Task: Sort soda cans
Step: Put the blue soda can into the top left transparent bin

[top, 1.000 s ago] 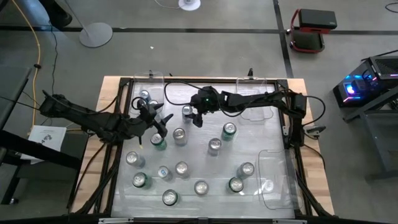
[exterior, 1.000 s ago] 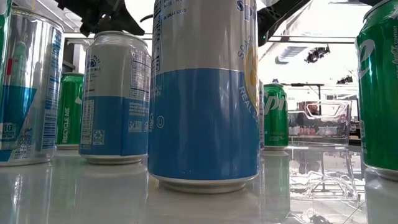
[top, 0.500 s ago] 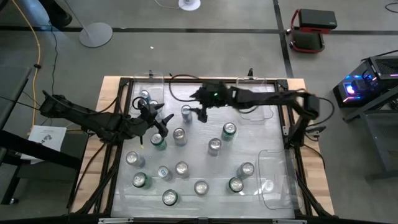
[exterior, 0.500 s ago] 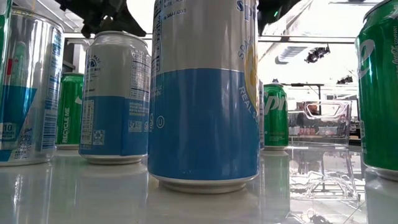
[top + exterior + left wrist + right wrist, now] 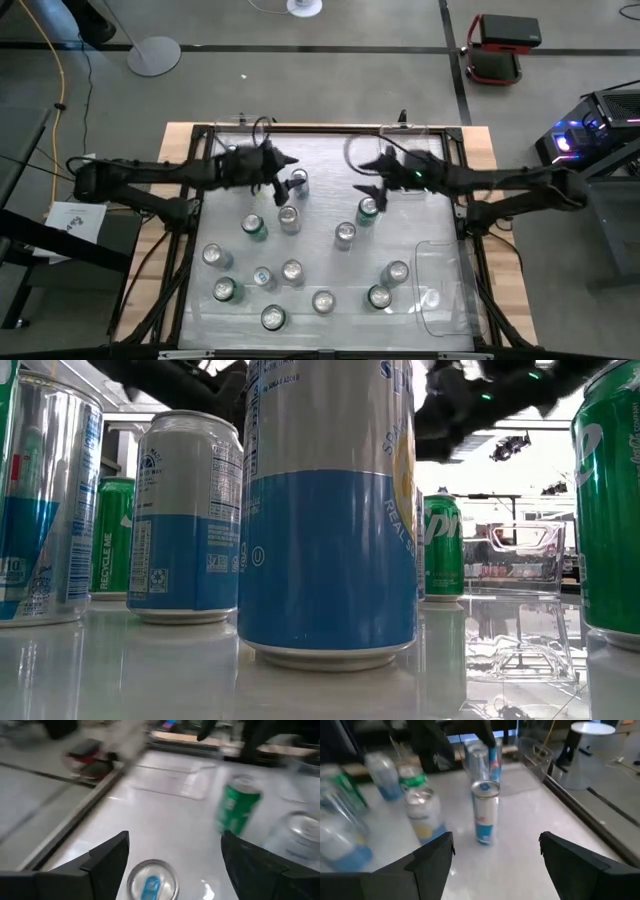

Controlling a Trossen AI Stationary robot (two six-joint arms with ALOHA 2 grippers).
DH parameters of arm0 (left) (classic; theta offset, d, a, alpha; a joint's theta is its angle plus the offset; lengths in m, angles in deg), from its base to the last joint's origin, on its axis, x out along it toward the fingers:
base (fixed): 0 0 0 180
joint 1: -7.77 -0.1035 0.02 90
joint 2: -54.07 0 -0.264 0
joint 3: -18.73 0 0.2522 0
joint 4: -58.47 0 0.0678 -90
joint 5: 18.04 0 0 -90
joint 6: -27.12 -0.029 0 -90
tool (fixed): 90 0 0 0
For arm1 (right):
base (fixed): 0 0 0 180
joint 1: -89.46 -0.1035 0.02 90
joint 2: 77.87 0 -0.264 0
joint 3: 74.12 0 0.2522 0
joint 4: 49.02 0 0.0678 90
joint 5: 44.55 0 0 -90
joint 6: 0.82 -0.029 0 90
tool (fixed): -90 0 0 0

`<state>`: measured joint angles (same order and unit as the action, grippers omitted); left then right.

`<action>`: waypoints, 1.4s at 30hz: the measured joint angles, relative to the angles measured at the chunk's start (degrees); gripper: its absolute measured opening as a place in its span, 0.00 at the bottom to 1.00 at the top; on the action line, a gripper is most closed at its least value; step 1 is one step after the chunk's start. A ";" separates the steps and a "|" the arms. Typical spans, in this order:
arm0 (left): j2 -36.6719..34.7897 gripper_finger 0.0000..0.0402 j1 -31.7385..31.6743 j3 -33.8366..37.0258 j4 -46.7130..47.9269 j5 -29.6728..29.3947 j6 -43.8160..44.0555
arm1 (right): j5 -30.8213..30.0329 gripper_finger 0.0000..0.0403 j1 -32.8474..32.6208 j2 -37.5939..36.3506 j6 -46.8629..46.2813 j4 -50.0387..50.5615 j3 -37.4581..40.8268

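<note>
Over the table's far half, your two grippers:
Left gripper [image 5: 285, 175]: fingers spread wide, nothing held, above a silver-topped can [image 5: 152, 881] with a blue tab.
Right gripper [image 5: 366, 177]: fingers wide apart, empty, just beside a green can [image 5: 368, 209].
Soda cans [image 5: 292, 270]: you see them standing upright, scattered across the glossy white table [image 5: 330, 160]; silver tops, sides green, or silver over blue.
Clear bins [image 5: 440, 290]: along the table's edges.

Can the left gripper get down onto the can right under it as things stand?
Probably yes. The left gripper hangs open above the silver-topped can, which shows between its fingers with bare table on both sides; the green can stands well apart.
</note>
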<state>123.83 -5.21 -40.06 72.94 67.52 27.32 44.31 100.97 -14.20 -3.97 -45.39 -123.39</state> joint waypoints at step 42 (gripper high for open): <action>13.96 0.67 -5.00 -1.58 2.78 5.72 -14.25 | -9.74 0.72 -2.95 -4.43 -10.93 -24.48 16.35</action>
<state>137.79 -10.21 -41.64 75.71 73.24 13.06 34.58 98.02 -18.63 -14.90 -69.87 -107.04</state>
